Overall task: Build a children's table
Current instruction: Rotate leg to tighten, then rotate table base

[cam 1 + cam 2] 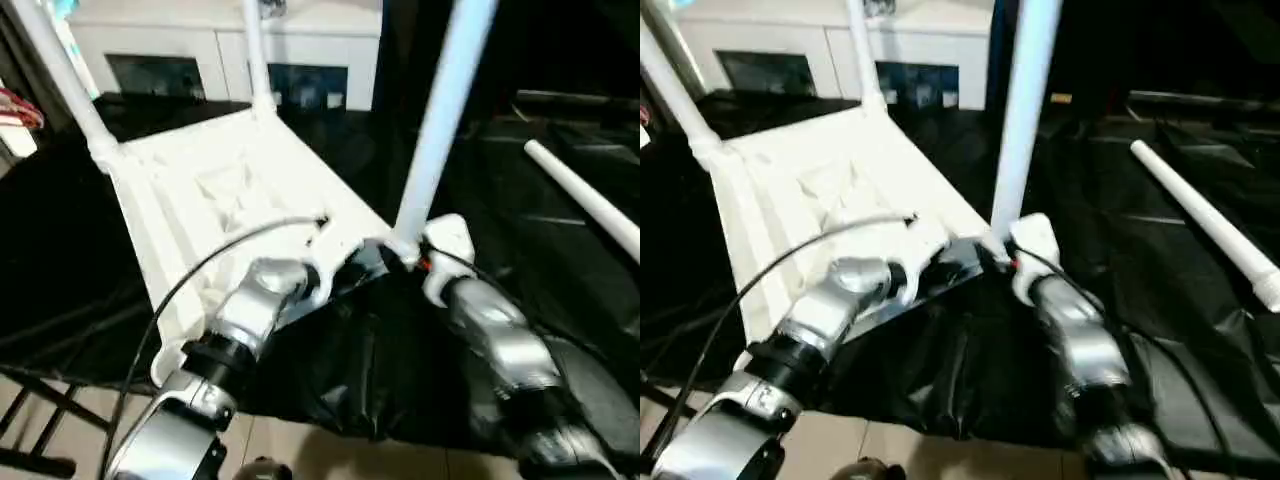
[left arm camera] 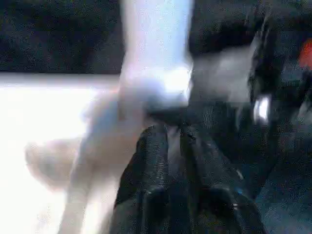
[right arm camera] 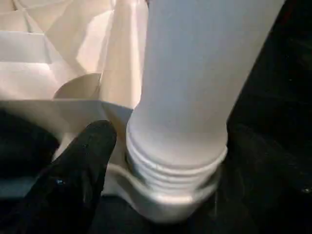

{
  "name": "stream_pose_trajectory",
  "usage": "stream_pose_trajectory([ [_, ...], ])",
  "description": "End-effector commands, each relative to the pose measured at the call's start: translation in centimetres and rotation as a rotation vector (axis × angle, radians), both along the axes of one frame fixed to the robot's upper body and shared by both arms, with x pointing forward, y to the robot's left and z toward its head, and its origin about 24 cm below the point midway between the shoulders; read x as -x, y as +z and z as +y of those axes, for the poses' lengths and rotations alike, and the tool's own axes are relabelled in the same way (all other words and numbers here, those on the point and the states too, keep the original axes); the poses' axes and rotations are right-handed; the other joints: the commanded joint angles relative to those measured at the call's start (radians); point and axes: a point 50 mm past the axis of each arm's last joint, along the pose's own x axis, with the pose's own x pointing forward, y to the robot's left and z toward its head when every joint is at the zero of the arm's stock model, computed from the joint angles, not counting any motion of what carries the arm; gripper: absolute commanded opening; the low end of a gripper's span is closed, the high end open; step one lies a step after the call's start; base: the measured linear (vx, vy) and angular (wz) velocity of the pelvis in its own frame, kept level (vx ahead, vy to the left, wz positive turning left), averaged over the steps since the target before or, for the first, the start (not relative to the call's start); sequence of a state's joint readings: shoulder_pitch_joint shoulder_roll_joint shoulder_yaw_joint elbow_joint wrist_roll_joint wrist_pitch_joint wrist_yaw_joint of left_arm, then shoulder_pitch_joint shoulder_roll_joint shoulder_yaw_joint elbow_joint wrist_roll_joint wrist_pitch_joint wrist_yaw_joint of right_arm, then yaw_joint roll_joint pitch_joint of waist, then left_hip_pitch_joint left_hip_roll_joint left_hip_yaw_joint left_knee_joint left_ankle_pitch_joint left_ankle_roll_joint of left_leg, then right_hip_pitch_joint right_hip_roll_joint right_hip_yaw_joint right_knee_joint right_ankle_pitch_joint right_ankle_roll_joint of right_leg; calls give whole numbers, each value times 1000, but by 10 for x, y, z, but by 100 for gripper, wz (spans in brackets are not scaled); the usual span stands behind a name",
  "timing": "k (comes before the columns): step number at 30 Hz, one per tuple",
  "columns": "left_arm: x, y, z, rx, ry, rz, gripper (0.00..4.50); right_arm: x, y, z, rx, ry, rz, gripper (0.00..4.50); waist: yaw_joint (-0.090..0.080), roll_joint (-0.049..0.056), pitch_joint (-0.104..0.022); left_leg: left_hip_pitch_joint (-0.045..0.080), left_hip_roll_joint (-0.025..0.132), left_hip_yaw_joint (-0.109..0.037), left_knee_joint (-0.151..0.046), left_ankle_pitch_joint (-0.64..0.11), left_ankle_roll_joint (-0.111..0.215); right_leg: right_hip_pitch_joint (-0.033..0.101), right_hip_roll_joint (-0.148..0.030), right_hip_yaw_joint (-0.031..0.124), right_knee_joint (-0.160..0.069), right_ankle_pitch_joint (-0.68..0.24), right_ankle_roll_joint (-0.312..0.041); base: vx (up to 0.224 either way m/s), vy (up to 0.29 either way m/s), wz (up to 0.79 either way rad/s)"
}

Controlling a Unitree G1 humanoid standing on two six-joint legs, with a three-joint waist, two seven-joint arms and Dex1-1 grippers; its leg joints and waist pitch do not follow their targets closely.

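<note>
Now left gripper (image 2: 170, 146) nearly closed, right gripper (image 3: 146, 161) spread beside socketed leg (image 1: 440, 120)

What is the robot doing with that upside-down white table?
The robot is building a children's table. The white table top lies upside down on a black sheet. Three legs stand in its corner sockets, and a fourth leg lies loose on the sheet, off to the robot's right. Both grippers are at the near leg, down where its threaded end sits in the socket. The right gripper has one black finger beside that joint; the left gripper points at the same corner.
</note>
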State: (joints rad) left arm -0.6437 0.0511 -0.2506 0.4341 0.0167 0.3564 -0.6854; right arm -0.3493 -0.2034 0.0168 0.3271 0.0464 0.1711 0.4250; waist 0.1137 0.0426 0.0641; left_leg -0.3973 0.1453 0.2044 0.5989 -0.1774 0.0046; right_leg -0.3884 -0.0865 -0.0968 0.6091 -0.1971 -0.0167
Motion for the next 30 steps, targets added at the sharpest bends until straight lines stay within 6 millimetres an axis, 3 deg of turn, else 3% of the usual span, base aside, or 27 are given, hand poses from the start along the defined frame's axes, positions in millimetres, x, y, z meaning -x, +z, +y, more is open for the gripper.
stream_pose_trajectory([
  [1, -2, 8, 11, -5, 47, -59, 83, 4, 12, -4, -14, 24, -29, 392, 3, -18, -75, 23, 107, -55, -72, -167, 78, 50, -106, 69, -69, -99, -216, 0, 0, 0],
  [3, -3, 13, 37, -49, 150, -113, 100, 16, 18, -12, -41, 43, -32, 392, -2, -22, -70, 21, 103, -56, -75, -193, 79, 49, -104, 68, -75, -162, -195, 0, 0, 0],
  [5, -1, 19, 53, -55, 218, -135, 101, 22, 19, -12, -48, 65, -27, 392, -10, -19, -67, 21, 101, -55, -78, -217, 65, 45, -102, 68, -82, -226, -180, 0, 0, 0],
  [6, 2, 25, 71, -68, 282, -156, 101, 30, 19, -10, -55, 106, -11, 392, -12, -17, -67, 24, 99, -55, -77, -232, 53, 43, -101, 67, -86, -264, -172, 0, 0, 0],
  [7, 2, 25, 71, -68, 282, -156, 101, 30, 19, -10, -55, 106, -11, 392, -13, -17, -66, 24, 101, -56, -79, -237, 48, 44, -100, 68, -86, -271, -171, 0, 0, 0],
  [8, 9, 30, 96, -130, 387, -183, 101, 39, 19, -5, -48, 175, 3, 392, -15, -14, -64, 26, 102, -56, -81, -248, 43, 37, -96, 69, -89, -289, -166, 0, 0, 0],
  [9, 9, 30, 96, -130, 387, -183, 101, 39, 19, -5, -48, 175, 3, 392, -16, -14, -64, 24, 105, -61, -84, -253, 39, 41, -96, 68, -86, -280, -165, 0, 0, 0],
  [10, 11, 32, 102, -149, 413, -190, 101, 42, 20, -4, -47, 194, 8, 392, -17, -13, -62, 25, 103, -58, -84, -258, 38, 36, -94, 69, -89, -289, -163, 0, 0, 0],
  [11, 16, 33, 116, -192, 472, -193, 101, 45, 19, -1, -52, 223, 19, 392, -17, -14, -62, 32, 102, -58, -84, -277, 29, 32, -93, 69, -91, -304, -166, 0, 0, 0],
  [14, 31, 36, 155, -375, 650, -211, 101, 48, 14, 8, -56, 252, 58, 392, -19, -19, -61, 26, 103, -62, -88, -267, 20, 33, -91, 70, -85, -292, -160, 0, 0, 0],
  [15, 36, 36, 166, -428, 703, -201, 101, 45, 11, 9, -48, 226, 78, 392, -19, -13, -60, 30, 101, -61, -89, -273, 15, 28, -90, 71, -86, -293, -161, 0, 0, 0],
  [16, 36, 36, 166, -430, 705, -201, 101, 45, 11, 9, -48, 225, 79, 392, -20, -21, -59, 33, 101, -59, -89, -279, 9, 26, -89, 71, -87, -298, -160, 0, 0, 0],
  [18, 45, 31, 186, -522, 798, -160, 101, 36, 2, 11, -19, 161, 121, 392, -14, -22, -59, 38, 100, -61, -90, -289, -7, 22, -93, 72, -88, -314, -166, 0, 0, 0],
  [19, 47, 28, 192, -561, 814, -150, 101, 34, 0, 11, -10, 142, 136, 392, -13, -16, -58, 42, 100, -62, -90, -304, -17, 17, -92, 72, -87, -320, -169, 0, 0, 0],
  [20, 49, 26, 197, -612, 823, -139, 101, 32, -2, 11, 4, 126, 147, 392, -17, -17, -57, 36, 97, -64, -93, -322, -30, 21, -89, 71, -87, -326, -165, 0, 0, 0],
  [21, 50, 25, 200, -644, 826, -133, 101, 31, -3, 11, 12, 118, 153, 392, -12, -14, -58, 44, 99, -64, -94, -340, -45, 15, -88, 73, -88, -321, -155, 0, 0, 0],
  [23, 52, 24, 206, -666, 848, -129, 101, 30, -4, 10, 24, 113, 161, 392, -8, -14, -58, 45, 99, -65, -96, -359, -57, 16, -90, 75, -88, -300, -153, 0, 0, 0],
  [26, 56, 28, 222, -741, 913, -142, 101, 29, -3, 10, 20, 113, 164, 392, -1, -13, -60, 41, 98, -66, -97, -359, -62, 20, -93, 75, -84, -266, -148, 0, 0, 0],
  [27, 58, 30, 228, -781, 933, -147, 101, 30, -3, 10, 23, 114, 165, 392, 0, -8, -60, 42, 97, -67, -96, -361, -63, 20, -94, 76, -83, -266, -148, 0, 0, 0],
  [30, 63, 28, 241, -855, 956, -128, 101, 31, -6, 11, 28, 111, 172, 392, -1, -13, -60, 40, 96, -68, -96, -362, -58, 21, -94, 75, -83, -278, -145, 0, 0, 0],
])
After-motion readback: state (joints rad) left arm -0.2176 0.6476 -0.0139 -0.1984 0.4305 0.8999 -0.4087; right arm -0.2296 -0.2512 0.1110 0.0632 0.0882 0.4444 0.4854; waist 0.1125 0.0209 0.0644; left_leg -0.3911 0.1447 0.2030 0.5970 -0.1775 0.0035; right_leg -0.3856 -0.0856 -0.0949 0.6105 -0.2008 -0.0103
